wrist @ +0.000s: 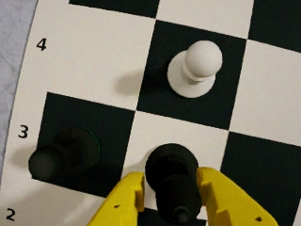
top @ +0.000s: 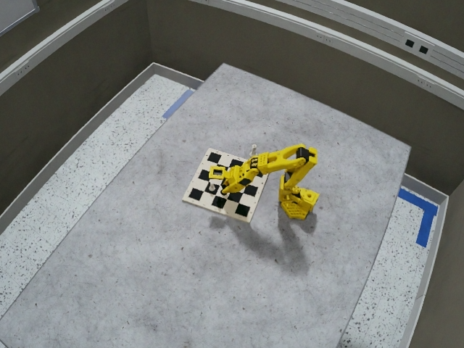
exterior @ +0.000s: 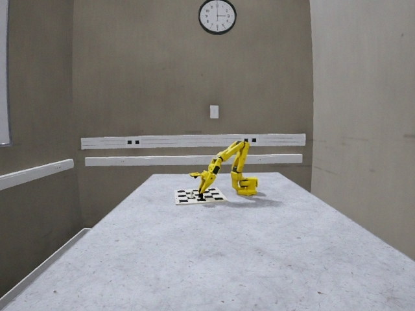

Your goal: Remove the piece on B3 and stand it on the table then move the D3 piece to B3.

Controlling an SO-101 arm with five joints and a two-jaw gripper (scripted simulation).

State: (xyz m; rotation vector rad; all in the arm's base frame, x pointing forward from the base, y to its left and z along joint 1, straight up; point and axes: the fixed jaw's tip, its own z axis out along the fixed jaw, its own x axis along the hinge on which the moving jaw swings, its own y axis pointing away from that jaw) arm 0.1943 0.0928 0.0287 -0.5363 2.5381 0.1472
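The checkered board (top: 242,209) (exterior: 182,201) lies on the table beside the yellow arm. In the wrist view a black piece (wrist: 172,179) stands upright on white square B3. My gripper (wrist: 171,214) (top: 224,191) (exterior: 200,195) flanks it with the fingers slightly parted, and a thin gap shows on the left side. Another black pawn (wrist: 63,153) stands on A3. A white pawn (wrist: 195,70) (top: 212,185) stands on B4. A white piece (top: 253,148) stands upright on the table just beyond the board's far edge.
The arm's base (top: 297,204) (exterior: 246,185) stands right of the board. The grey table (top: 149,262) is ringed by a low white rim and speckled floor.
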